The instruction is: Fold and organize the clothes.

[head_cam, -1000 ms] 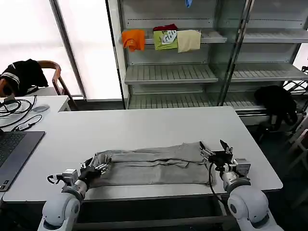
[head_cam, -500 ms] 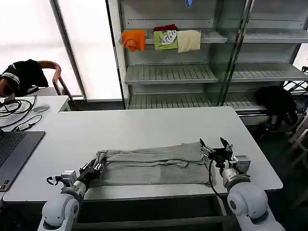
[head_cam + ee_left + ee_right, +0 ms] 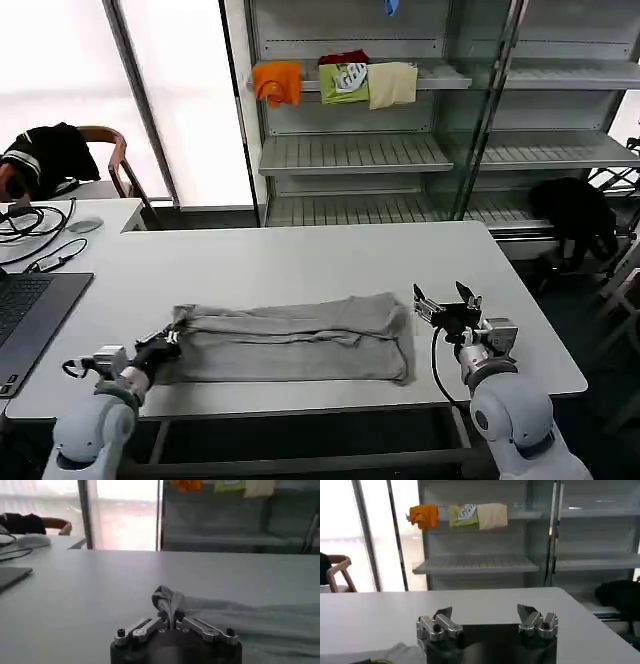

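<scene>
Grey shirt (image 3: 290,343) lies pinched at one end by the left gripper (image 3: 163,347) (right gripper (image 3: 445,305) gapes beside it).

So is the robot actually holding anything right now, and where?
Yes: the left gripper pinches the grey shirt by a bunched fold at its end. The right gripper is open, holding nothing.

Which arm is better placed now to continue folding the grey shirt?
Probably the left: the left gripper is shut on the grey shirt at its end, while the right gripper stands open beside it, holding nothing.
</scene>
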Robot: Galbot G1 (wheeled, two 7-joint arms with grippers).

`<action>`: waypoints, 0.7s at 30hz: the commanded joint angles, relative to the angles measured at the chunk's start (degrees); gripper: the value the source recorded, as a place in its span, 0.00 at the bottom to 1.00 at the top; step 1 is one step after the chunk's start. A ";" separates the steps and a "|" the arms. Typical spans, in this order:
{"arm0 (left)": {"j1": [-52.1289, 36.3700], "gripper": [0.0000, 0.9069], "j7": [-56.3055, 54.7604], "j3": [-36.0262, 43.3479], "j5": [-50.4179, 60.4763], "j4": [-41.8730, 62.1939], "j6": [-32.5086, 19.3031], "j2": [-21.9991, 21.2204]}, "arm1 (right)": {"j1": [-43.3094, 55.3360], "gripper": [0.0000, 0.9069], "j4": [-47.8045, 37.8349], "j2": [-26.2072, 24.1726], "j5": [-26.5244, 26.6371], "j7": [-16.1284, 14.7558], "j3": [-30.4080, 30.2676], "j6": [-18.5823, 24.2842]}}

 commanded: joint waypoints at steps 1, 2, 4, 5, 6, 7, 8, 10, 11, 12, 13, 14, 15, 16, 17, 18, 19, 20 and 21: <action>-0.56 0.00 0.75 -13.93 -2.80 2.31 -0.33 14.94 | 0.59 1.00 -0.22 0.36 -0.18 0.06 -0.48 0.04; -0.77 0.00 0.75 -14.63 -2.61 2.67 -0.31 15.81 | 0.70 1.00 -0.21 0.46 -0.17 0.10 -0.61 -0.03; -1.04 0.00 0.79 -15.12 -1.29 2.36 -0.33 16.69 | 0.88 1.00 -0.14 0.71 -0.39 0.14 -0.83 -0.12; -1.07 0.00 0.76 -15.09 -1.15 1.53 -0.06 16.85 | 0.95 1.00 -0.07 0.90 -0.50 0.18 -0.87 -0.22; -0.96 0.00 0.78 -14.79 -0.63 0.66 0.01 16.70 | 0.97 1.00 0.00 1.06 -0.62 0.20 -0.88 -0.35; -0.84 0.00 0.81 -14.22 0.35 -0.66 0.00 16.23 | 0.96 1.00 0.11 1.19 -0.78 0.19 -0.86 -0.46; -0.68 0.00 0.69 -13.37 0.50 -2.01 0.15 15.72 | 0.90 1.00 0.17 1.23 -0.90 0.20 -0.85 -0.47; -0.49 0.00 0.52 -10.62 1.22 -4.43 0.52 13.79 | 0.65 1.00 0.19 1.28 -1.41 0.19 -0.69 -0.47; -0.55 0.00 0.23 -7.99 1.82 -5.63 0.71 12.48 | 0.48 1.00 0.20 1.24 -1.51 0.18 -0.58 -0.47; -0.57 0.00 0.01 -6.47 2.19 -5.78 0.80 12.12 | 0.32 1.00 0.22 1.19 -1.61 0.18 -0.48 -0.48; -0.53 0.00 -0.40 -4.30 2.43 -7.14 1.27 10.63 | -0.19 1.00 0.34 1.05 -1.99 0.17 -0.20 -0.47; -0.54 0.00 -0.61 -2.40 2.53 -7.34 1.39 10.09 | -0.30 1.00 0.40 1.03 -1.99 0.17 -0.13 -0.48; -0.68 0.00 -0.79 -1.19 3.00 -7.82 1.65 9.51 | -0.89 1.00 0.67 0.96 -2.14 0.15 0.28 -0.46; -1.22 0.00 -1.58 3.90 3.34 -7.97 1.68 8.93 | -1.45 1.00 1.00 0.90 -2.19 0.14 0.86 -0.48; -1.74 0.00 -2.12 6.81 3.68 -7.95 1.68 8.77 | -1.98 1.00 1.15 0.95 -2.32 0.15 1.32 -0.47; -2.07 0.00 -2.21 8.22 3.88 -7.95 1.70 8.67 | -2.26 1.00 1.22 0.97 -2.50 0.14 1.45 -0.46; -3.30 0.00 -2.46 10.99 4.27 -7.83 1.74 8.37 | -2.70 1.00 1.37 1.07 -2.83 0.12 1.91 -0.46; -4.11 0.00 -2.67 13.11 4.33 -7.69 1.77 8.13 | -3.48 1.00 1.58 1.17 -3.00 0.12 2.45 -0.46; -4.63 0.00 -2.78 14.19 4.34 -7.55 1.78 8.05 | -3.80 1.00 1.72 1.23 -3.14 0.12 2.67 -0.45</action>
